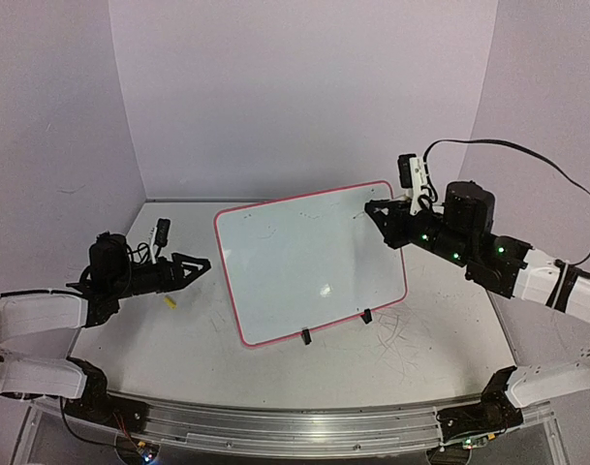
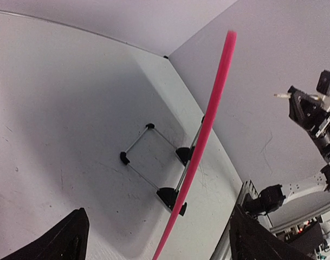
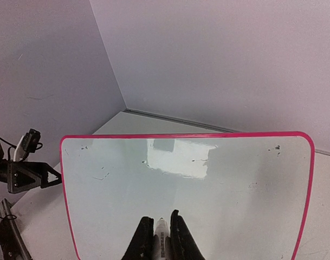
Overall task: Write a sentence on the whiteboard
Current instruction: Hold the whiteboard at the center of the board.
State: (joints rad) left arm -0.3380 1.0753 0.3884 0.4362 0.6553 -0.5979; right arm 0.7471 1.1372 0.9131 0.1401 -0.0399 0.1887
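The whiteboard (image 1: pixel 309 266) leans on its black stand legs (image 1: pixel 306 336) mid-table, with a pink-red rim. No sentence is in view on it; the face (image 3: pixel 219 184) shows only small dark specks and glare. My right gripper (image 1: pixel 374 209) hovers at the board's upper right corner, shut on a white marker (image 3: pixel 162 237) whose tip points at the board. My left gripper (image 1: pixel 196 263) is open just off the board's left edge. In the left wrist view the rim (image 2: pixel 208 119) runs edge-on between the spread fingers (image 2: pixel 62 241), untouched.
A small yellow piece (image 1: pixel 169 301) lies on the tabletop below the left gripper. Faint grey scribbles mark the table in front of the board. Walls close the table off at the back and both sides. The stand's wire frame (image 2: pixel 148 154) sits behind the board.
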